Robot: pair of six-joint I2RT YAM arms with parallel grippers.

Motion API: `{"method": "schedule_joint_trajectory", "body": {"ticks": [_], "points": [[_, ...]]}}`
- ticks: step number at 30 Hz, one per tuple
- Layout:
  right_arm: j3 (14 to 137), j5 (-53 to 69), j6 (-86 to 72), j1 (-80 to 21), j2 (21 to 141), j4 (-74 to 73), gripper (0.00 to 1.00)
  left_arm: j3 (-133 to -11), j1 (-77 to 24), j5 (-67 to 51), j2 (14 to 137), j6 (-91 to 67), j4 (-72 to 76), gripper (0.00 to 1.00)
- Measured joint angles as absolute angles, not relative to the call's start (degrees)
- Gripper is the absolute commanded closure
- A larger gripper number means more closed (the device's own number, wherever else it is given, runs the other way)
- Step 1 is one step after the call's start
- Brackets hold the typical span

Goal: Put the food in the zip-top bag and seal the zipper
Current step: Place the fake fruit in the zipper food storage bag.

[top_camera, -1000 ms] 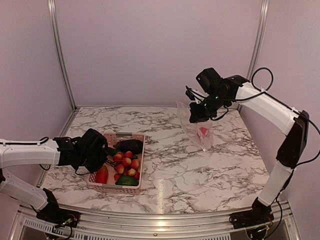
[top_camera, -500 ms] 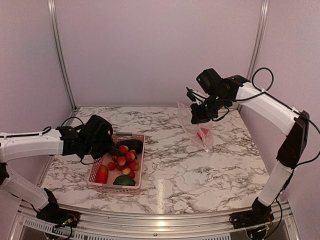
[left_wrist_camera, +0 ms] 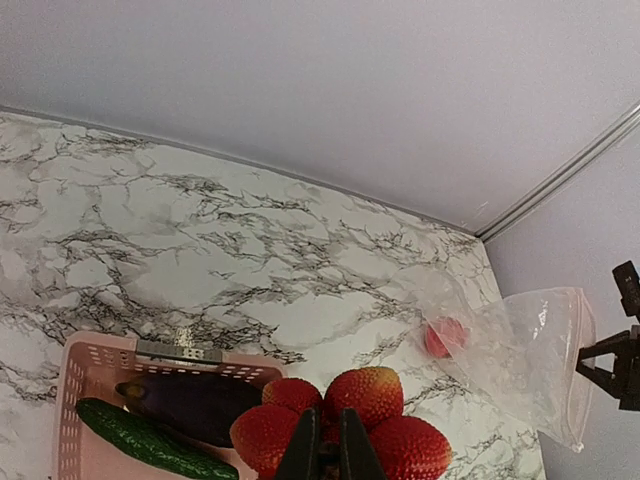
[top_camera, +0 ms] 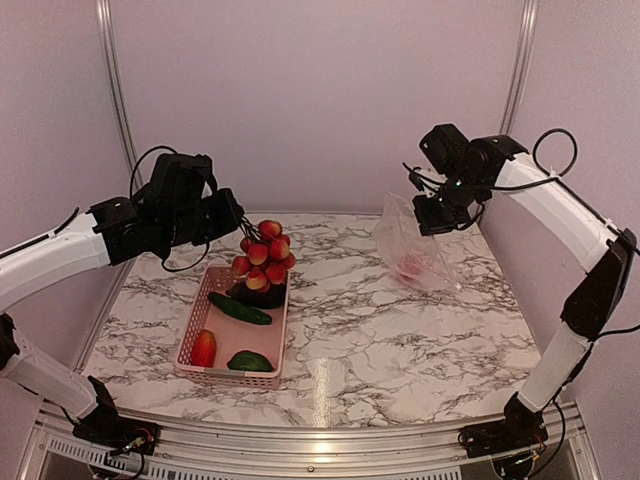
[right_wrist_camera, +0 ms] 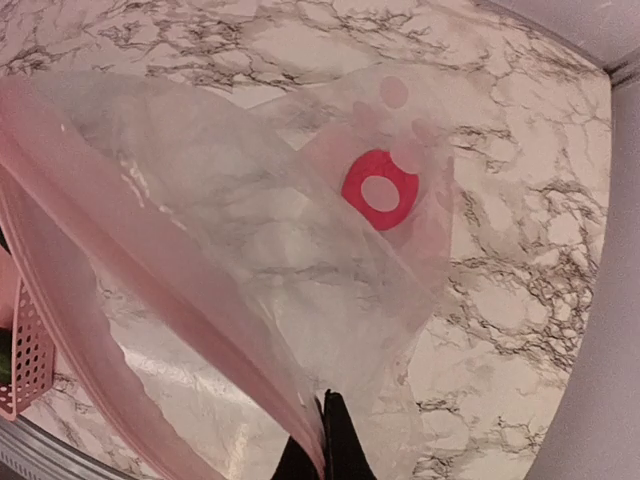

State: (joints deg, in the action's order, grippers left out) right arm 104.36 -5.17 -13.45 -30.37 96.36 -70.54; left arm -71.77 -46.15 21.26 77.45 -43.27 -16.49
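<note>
Left gripper [left_wrist_camera: 322,443]: jaws narrow, clamped on red fruit cluster [top_camera: 265,256], hanging above pink basket [top_camera: 193,325], table's left side. Right gripper [right_wrist_camera: 322,440]: pinches zip-top bag [top_camera: 418,252] mouth edge, far-right corner.

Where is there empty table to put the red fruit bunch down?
The left hand holds the red fruit bunch. The wide marble table between the pink basket and the clear bag is bare, and so is the front strip. The basket is crowded: cucumber, eggplant, more food.
</note>
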Motion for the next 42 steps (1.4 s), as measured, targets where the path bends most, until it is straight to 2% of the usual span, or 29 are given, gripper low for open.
{"method": "schedule_joint_trajectory", "body": {"ticks": [6,12,23,30,42], "points": [[115.5,-17.0,-13.0,-25.4,95.6,-75.0,1.0,-76.1,-46.2,17.6,78.0,-38.1,-15.4,1.0],[116.5,-16.6,-13.4,-28.0,96.3,-74.3,1.0,-78.2,-46.2,13.7,78.0,-33.7,-13.7,1.0],[112.6,0.0,-16.2,-36.0,108.9,-65.8,1.0,-78.7,-46.2,4.8,78.0,-32.0,-4.3,1.0],[112.7,8.5,-19.0,-36.5,109.2,-61.8,1.0,-76.5,-46.2,2.4,78.0,-37.2,7.3,1.0],[113.7,15.7,-24.1,-36.5,108.6,-58.5,1.0,-68.6,-46.5,1.7,82.7,-49.3,26.8,1.0]]}}
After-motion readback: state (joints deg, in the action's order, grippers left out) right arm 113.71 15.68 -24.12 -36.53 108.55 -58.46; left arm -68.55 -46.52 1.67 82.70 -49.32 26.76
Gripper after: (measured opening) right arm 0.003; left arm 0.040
